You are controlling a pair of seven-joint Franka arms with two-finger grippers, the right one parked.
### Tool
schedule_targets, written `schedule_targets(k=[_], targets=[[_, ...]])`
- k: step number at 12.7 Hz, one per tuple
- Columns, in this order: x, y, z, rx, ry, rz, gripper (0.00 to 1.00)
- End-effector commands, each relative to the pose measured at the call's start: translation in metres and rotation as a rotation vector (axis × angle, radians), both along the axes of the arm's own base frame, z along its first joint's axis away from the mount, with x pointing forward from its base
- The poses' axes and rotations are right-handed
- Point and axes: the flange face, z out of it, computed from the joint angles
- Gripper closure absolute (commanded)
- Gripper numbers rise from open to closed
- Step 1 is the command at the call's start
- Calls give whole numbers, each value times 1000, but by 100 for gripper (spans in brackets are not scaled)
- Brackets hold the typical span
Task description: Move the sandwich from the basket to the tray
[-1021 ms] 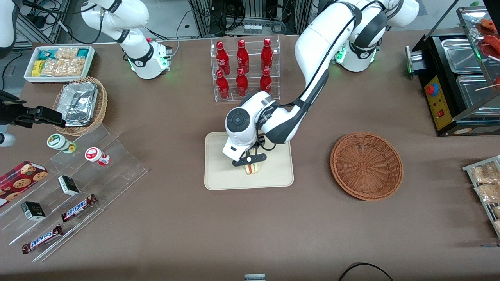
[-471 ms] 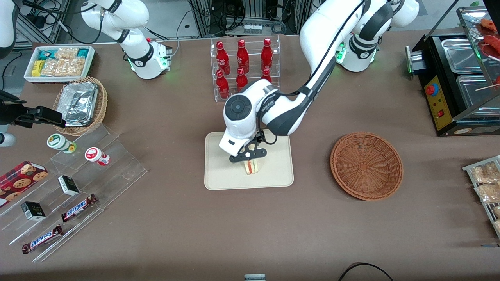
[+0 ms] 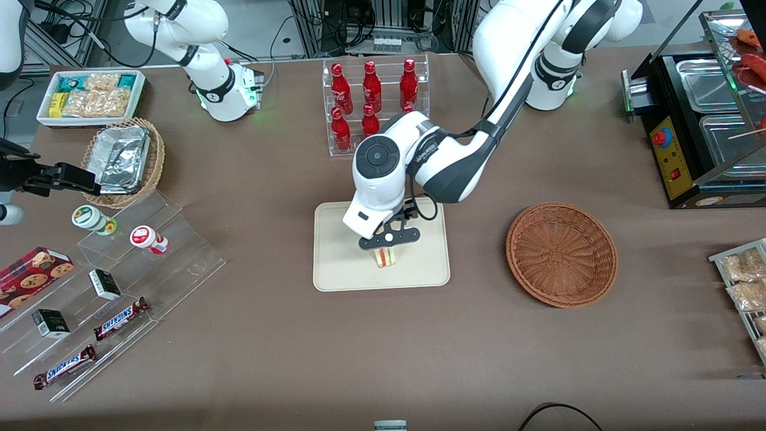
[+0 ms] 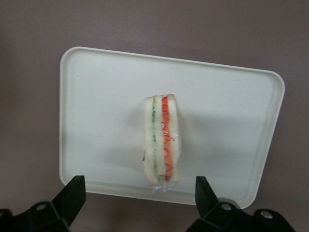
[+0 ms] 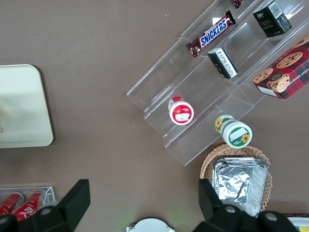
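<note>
1. Sandwich (image 4: 163, 142) is on the tray (image 4: 96, 87), standing on edge w/ the red, orange and green layers facing up at my wrist cam. It sits roughly mid-tray, a bit farther from the front cam than the tray's center; nothing else on the tray.

2. My gripper (image 3: 389, 238) hangs above the sandwich, jaws spread wide apart w/ nothing between them. In the wrist view both fingertips (image 4: 72, 193) show clear of the wrap, one to each side, no contact. So I judge the release is done.

3. Basket (image 3: 561, 254) sits on the bench toward my arm's end, well apart from the tray, and it's empty as far as the front view shows. Pick-up and carry are therefore finished.

4. What's left, imo: just clearing out. I need to go up and away from the tray w/o clipping the sandwich, since it's balanced on a narrow edge and could tip if nudged.

5. Sandwich lies fully inside the tray rim in both views, not overhanging, so placement looks good. Can't tell if the wrap is snagged on anything underneath.

6. Bottle rack (image 3: 374, 105) stands just past the tray, farther from the front cam, close to my arm's elbow; worth minding on the way out.
</note>
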Motion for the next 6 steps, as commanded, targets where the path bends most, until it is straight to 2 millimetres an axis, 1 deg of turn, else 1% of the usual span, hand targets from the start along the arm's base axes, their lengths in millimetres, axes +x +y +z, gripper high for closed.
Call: schedule_targets(k=[1,2,4,5,6], targets=[[21,49,29,22,25,-17,0],[18,61,40,21,32,-79,0],[29,113,59,16,38,-96,0],[31,129,70,5,38,-121,0],[36,150,78,2,39,-134,0]])
